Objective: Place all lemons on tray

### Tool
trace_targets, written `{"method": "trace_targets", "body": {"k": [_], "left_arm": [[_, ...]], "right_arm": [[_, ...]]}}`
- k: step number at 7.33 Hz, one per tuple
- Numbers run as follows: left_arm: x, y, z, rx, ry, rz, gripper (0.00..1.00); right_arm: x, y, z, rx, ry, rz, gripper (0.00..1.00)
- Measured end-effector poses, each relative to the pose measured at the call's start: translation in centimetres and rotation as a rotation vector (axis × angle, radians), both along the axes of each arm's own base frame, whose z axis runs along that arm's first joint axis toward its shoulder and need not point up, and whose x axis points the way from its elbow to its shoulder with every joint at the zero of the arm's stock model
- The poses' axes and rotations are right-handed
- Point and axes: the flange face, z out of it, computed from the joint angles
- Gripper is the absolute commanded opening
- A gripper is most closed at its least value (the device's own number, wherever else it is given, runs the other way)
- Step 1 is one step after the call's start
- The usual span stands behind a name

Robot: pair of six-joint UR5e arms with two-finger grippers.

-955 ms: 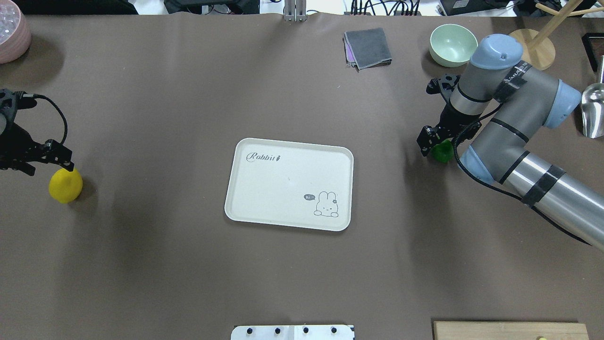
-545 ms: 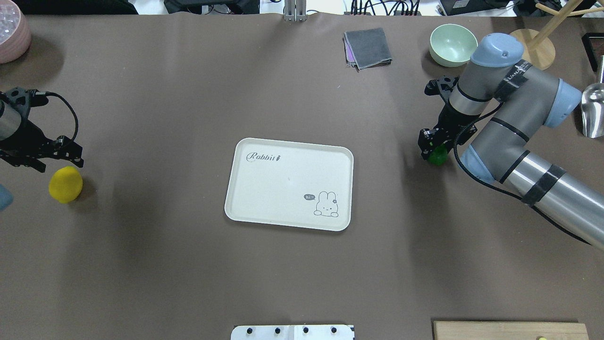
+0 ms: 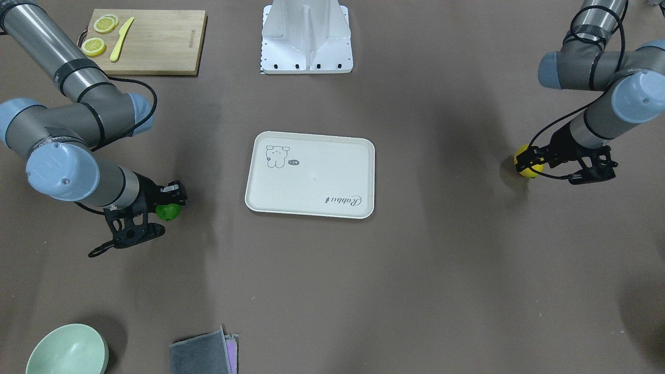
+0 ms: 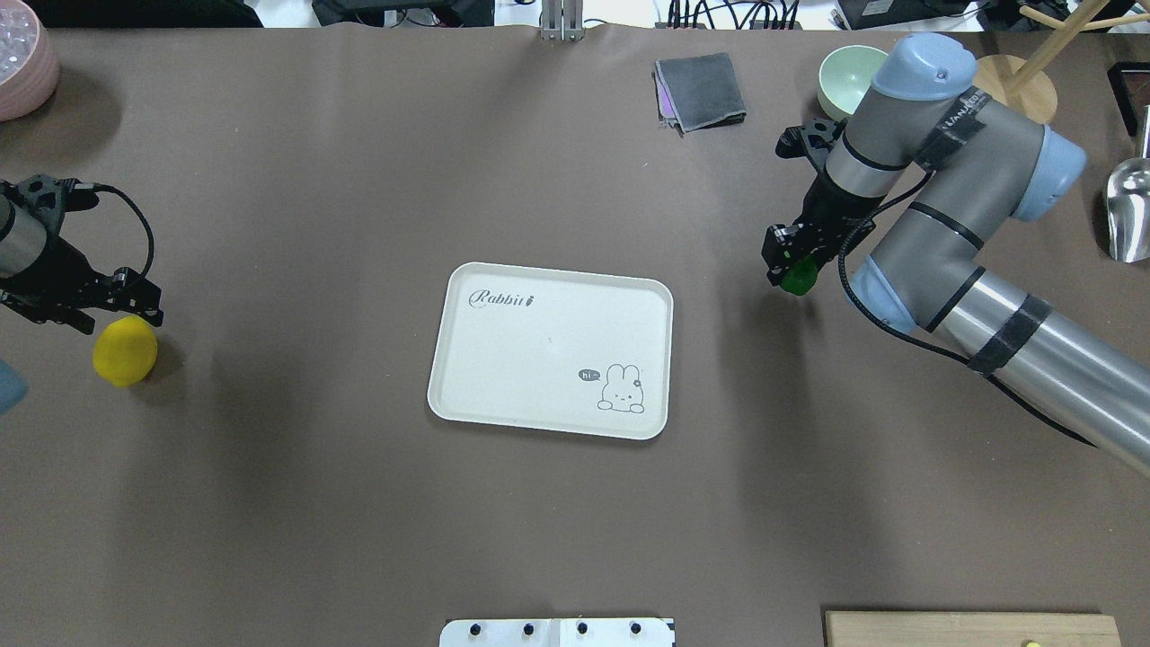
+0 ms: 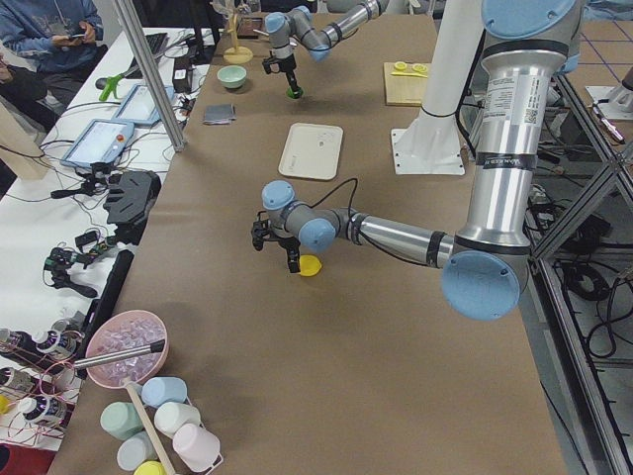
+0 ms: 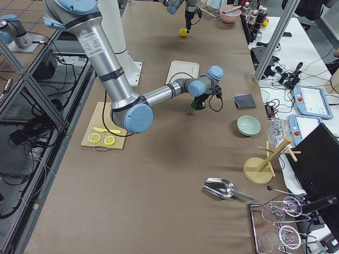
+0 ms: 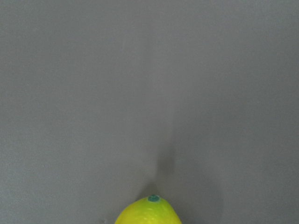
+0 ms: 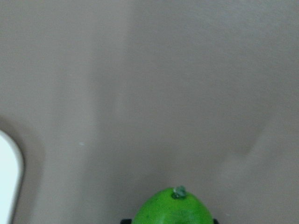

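The off-white tray (image 4: 539, 359) with the rabbit drawing lies mid-table and holds nothing; it also shows in the front view (image 3: 311, 179). My right gripper (image 4: 791, 263) is shut on the green lemon (image 4: 799, 277) and holds it above the table, right of the tray. In the front view the green lemon (image 3: 168, 211) sits between the fingers. The yellow lemon (image 4: 125, 351) rests on the table at the far left. My left gripper (image 4: 133, 307) stands open right over it, and the yellow lemon (image 7: 148, 213) shows at the wrist view's bottom edge.
A wooden cutting board (image 3: 156, 44) with lemon slices and a yellow knife lies near the robot base (image 3: 306, 36). A green bowl (image 4: 853, 76), a grey cloth (image 4: 701, 90), a wooden stand (image 4: 1015, 90) and a metal scoop (image 4: 1127, 211) sit at the back right. A pink bowl (image 4: 22, 67) stands back left.
My right gripper has lifted the green lemon and carried it left, toward the tray. My left gripper has shifted slightly over the yellow lemon, which has not moved.
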Motion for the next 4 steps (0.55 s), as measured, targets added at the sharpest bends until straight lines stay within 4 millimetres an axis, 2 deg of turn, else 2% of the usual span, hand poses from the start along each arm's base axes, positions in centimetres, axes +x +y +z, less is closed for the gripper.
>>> {"method": "trace_targets", "body": {"k": [1,2,3,4], "left_arm": [[-0.1,0.7,0.7,0.004,0.002,0.006,0.44],[-0.1,1.3,1.3,0.005,0.006,0.006,0.0],[-0.2,1.8,1.6,0.005,0.013,-0.001,0.0],[-0.1,2.0,1.5,0.005,0.021,-0.002,0.0]], "right_arm": [[-1.5,0.5,-3.8,0.053,-0.041,-0.022,0.23],[-3.1,1.5,-7.3,0.104,-0.081,-0.049,0.23],[-4.9,3.0,-10.1,0.153,-0.122,-0.079,0.23],[-6.5,4.5,-11.5,0.193,-0.154,-0.105,0.26]]}}
